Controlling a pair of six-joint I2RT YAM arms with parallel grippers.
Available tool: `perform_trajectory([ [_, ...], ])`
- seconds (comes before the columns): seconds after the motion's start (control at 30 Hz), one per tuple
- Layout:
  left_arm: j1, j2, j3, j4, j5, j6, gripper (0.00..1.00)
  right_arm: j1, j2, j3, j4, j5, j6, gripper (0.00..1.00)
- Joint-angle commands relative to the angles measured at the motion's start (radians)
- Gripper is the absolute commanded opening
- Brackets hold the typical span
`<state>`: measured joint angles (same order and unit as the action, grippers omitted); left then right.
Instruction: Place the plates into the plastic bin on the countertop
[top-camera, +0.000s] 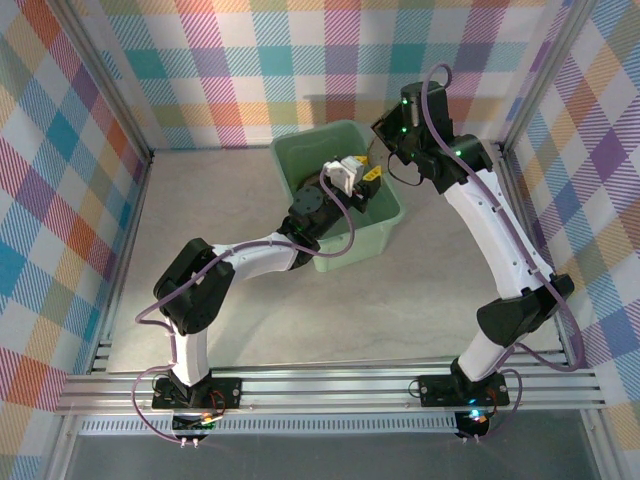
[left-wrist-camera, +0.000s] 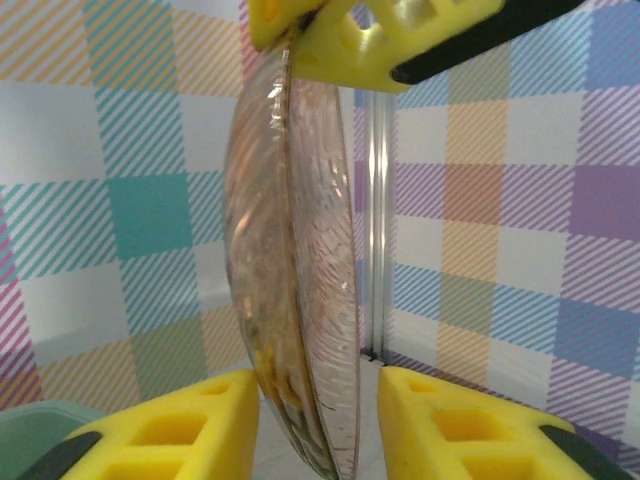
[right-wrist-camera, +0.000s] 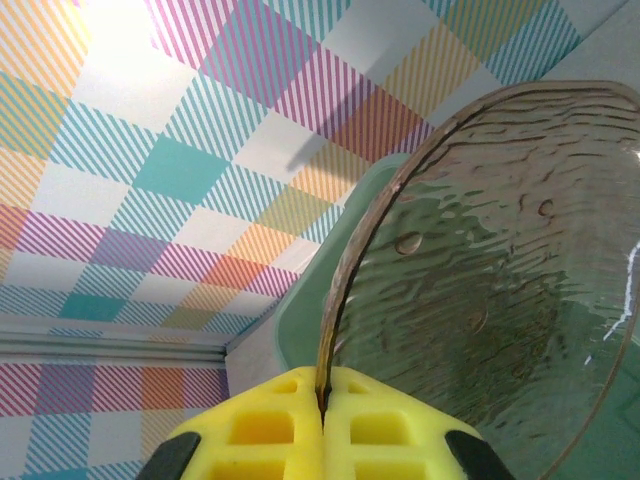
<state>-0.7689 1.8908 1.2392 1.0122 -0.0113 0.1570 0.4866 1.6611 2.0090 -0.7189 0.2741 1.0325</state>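
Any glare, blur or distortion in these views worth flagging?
Top external: even light, a faint shadow on the plaid wall, side walls splayed by the wide lens. Left wrist: the plate, edge-on, is sharp with bright glints along its rim. Right wrist: a blown-out patch on the wall upper left; the plastic bin looks rippled through the plate.

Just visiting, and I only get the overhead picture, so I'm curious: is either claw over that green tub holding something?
Observer: Yes, the right claw is shut on the rim of a smoky plate.
Operator: And the left one?
Observer: The left claw is open, one finger either side of that plate's edge.
Operator: Is the plate solid?
Observer: No, see-through and rippled; the green bin shows behind it.
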Motion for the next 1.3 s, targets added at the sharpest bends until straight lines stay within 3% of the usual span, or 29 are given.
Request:
perform_trajectory([
  [0.0, -0.026, 0.003, 0.034, 0.078, -0.028, 0.059, 0.31, 0.0, -0.017, -0.018, 0.016, -0.028, 0.034, 0.0],
  [0.3, -0.042, 0.024, 0.066, 0.057, -0.123, 0.103, 0.18, 0.0, -0.046, -0.098, 0.048, -0.022, 0.098, 0.0],
  [0.5, -0.044, 0.03, 0.079, 0.043, -0.127, 0.105, 0.09, 0.0, -0.06, -0.151, 0.076, -0.027, 0.133, 0.0],
  [0.6, -0.044, 0.03, 0.081, 0.039, -0.128, 0.112, 0.05, 0.0, -0.066, -0.171, 0.087, -0.027, 0.151, 0.06],
  [0.83, -0.045, 0.01, 0.078, 0.015, -0.154, 0.111, 0.0, 0.004, -0.079, -0.202, 0.138, -0.043, 0.114, 0.36],
  [1.1, -0.043, -0.041, 0.085, -0.106, -0.158, 0.061, 0.0, 0.003, -0.134, -0.266, 0.178, -0.027, -0.011, 0.79],
  [1.27, -0.025, -0.087, 0.126, -0.305, -0.149, -0.005, 0.0, 0.003, -0.217, -0.35, 0.266, -0.016, -0.195, 0.91],
])
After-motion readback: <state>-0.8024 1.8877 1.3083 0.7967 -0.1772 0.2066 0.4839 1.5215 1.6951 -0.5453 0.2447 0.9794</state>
